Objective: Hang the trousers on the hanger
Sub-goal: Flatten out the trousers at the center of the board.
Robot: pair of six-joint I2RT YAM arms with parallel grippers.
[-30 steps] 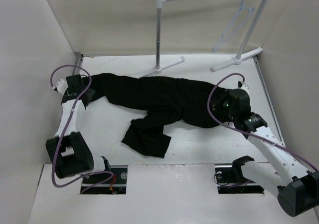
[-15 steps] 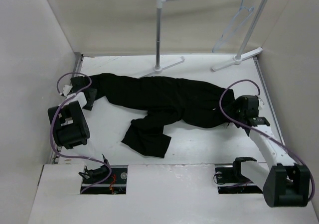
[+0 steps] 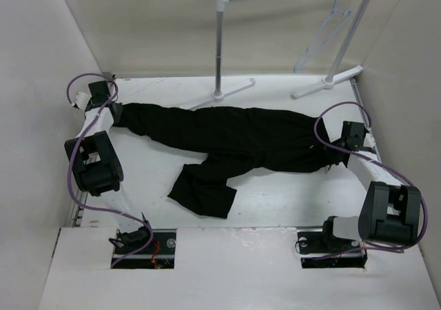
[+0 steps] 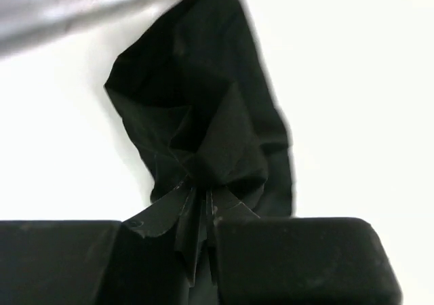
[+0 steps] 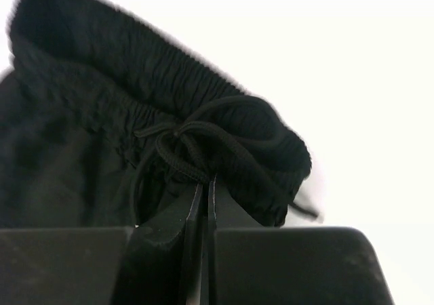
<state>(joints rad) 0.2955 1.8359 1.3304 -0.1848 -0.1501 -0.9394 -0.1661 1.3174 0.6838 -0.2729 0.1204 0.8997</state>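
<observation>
The black trousers (image 3: pixel 241 134) lie stretched across the table, one leg folded toward the near edge. My left gripper (image 3: pixel 116 110) is at their far-left end, shut on a bunch of leg cloth (image 4: pixel 196 102), with the jaws (image 4: pixel 201 186) pressed together. My right gripper (image 3: pixel 335 156) is at the right end, shut on the elastic waistband (image 5: pixel 102 81) beside the knotted drawstring (image 5: pixel 183 142); its tips (image 5: pixel 205 183) meet in the cloth. The pale hanger (image 3: pixel 327 27) hangs from the rack rail at the back right, away from both grippers.
A white tube garment rack (image 3: pixel 220 41) stands at the back, its feet (image 3: pixel 231 91) resting on the table just behind the trousers. Side walls close in on the left and right. The folded leg end (image 3: pixel 203 193) lies near the front middle.
Both grippers have shut on the trousers and drawn apart, the left toward the far-left corner and the right toward the right edge. The cloth between them now lies straighter.
</observation>
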